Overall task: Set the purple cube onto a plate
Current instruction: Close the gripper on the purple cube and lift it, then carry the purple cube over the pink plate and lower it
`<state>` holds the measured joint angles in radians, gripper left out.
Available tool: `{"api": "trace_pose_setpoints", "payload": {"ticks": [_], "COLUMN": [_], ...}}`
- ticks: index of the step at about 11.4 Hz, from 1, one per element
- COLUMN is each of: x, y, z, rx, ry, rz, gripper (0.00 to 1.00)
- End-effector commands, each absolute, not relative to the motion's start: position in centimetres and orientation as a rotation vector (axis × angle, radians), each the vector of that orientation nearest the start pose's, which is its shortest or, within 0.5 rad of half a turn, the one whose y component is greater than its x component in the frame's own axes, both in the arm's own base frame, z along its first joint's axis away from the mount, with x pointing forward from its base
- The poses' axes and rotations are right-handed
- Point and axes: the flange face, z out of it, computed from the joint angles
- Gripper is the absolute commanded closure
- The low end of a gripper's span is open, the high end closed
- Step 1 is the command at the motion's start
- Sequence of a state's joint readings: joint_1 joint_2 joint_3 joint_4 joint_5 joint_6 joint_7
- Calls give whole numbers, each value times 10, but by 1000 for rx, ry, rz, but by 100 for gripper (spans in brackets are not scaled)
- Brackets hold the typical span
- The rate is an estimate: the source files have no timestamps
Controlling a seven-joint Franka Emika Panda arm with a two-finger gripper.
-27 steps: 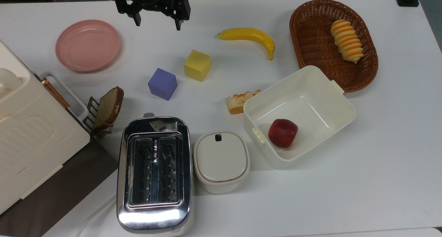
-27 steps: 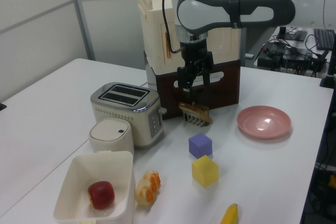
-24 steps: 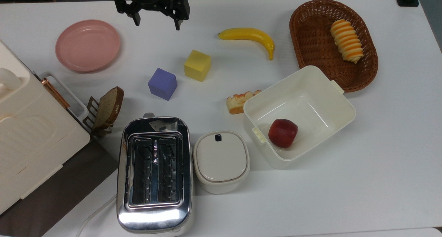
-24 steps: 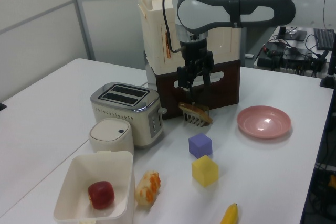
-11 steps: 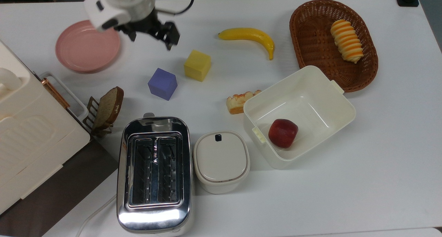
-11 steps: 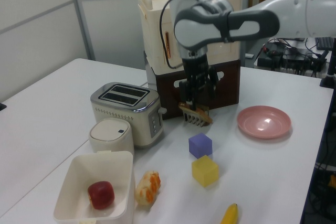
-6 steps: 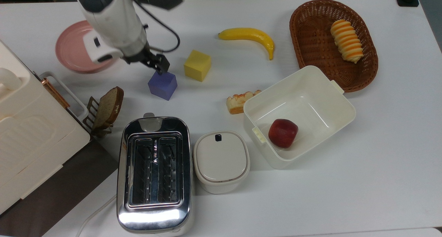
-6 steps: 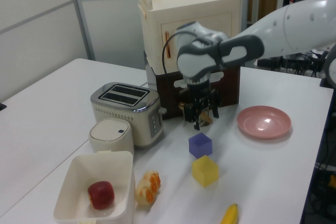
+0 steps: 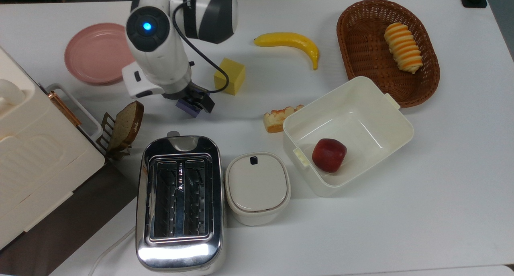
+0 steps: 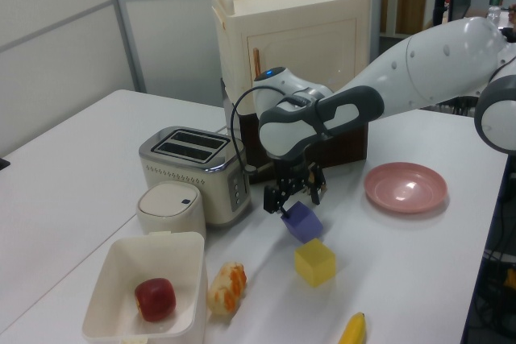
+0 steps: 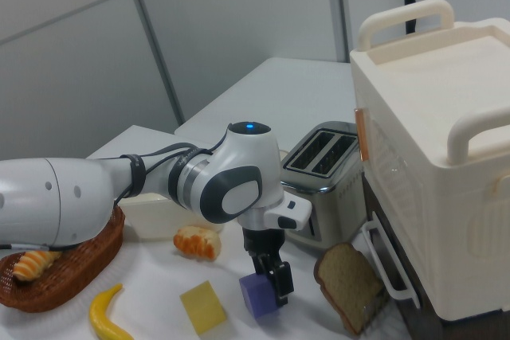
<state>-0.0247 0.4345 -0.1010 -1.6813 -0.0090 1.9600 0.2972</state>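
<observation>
The gripper (image 10: 295, 196) has a dark finger (image 10: 271, 201) on each side of the purple cube (image 10: 302, 221), which sits tilted between them in the left view, a little right of centre in the frame; the jaws bracket the cube, but whether they are pressing on it cannot be told. In the right view the gripper (image 11: 269, 279) reaches straight down at the lower middle of the frame, one finger (image 11: 281, 280) lying against the cube (image 11: 258, 298). From above, the gripper (image 9: 194, 101) and the white wrist cover most of the cube (image 9: 185, 106), a sliver of violet showing at centre left of the top view. Just beside it, up and to the top view's right, stands the yellow cube (image 9: 230, 76). The plate (image 9: 96, 53) lies bare at the upper left of the top view, apart from the cube, its right edge hidden by the arm; in the left view the plate (image 10: 405, 186) is at the right middle. A slice of bread (image 9: 126, 125) leans in a small rack at the left of the top view, below it a chrome toaster (image 9: 179, 201) and a lidded white pot (image 9: 257, 186). Farther right are a pastry piece (image 9: 278, 117), an open white tub (image 9: 395, 123) holding a red apple (image 9: 329, 154), a banana (image 9: 292, 43) and a wicker basket (image 9: 357, 39) with a striped roll (image 9: 402, 47).
</observation>
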Motion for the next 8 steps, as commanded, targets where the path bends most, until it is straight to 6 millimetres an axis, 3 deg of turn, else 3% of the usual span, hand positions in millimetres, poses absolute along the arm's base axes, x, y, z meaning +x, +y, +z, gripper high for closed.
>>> {"api": "trace_pose_setpoints", "payload": {"ticks": [1,3,4,6,8], "x": [646,641,640,640,640], "y": [-60,-58,-57,-58,-58], "z": [332,323,322,322,322], "rx": [-3155,-3156,-3157,-3160,-3161], "ry": [656,665,662,640,633], "rz": [219,253,255,254,254], "gripper": [0,3,17,70,85]}}
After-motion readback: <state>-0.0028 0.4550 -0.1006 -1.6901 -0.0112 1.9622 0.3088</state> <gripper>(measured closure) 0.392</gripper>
